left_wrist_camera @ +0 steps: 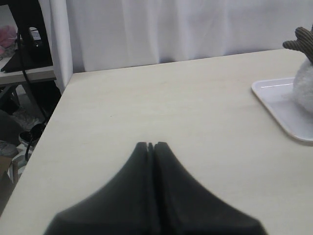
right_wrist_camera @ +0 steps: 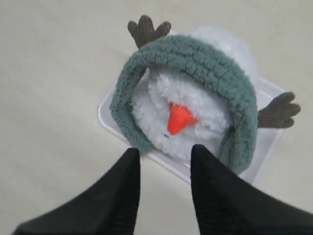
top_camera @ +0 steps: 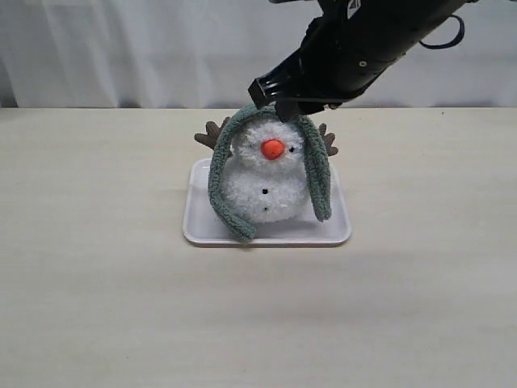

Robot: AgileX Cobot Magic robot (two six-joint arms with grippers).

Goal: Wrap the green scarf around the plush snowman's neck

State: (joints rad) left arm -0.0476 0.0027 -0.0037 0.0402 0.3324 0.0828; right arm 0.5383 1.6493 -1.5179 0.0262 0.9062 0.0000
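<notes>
Right end effector (right_wrist_camera: 165, 150), half-open and empty, hovers above the green scarf (top_camera: 220, 174) draped over the plush snowman (top_camera: 271, 194).

Right arm (top_camera: 380, 40): glossy black casing, small pale dot behind pincer. Thin black cable loop (top_camera: 449, 36) further back. Right gripper (right_wrist_camera: 164, 152): matte black tapered fingers (right_wrist_camera: 215, 196), faint ribbing inside. Left gripper (left_wrist_camera: 150, 145): black wedge, blurred.

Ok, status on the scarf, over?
Right gripper open above snowman, empty. Left gripper shut, clear of tray. Green scarf draped over head, ends hanging both sides, not wrapped. Nothing blocking.
</notes>
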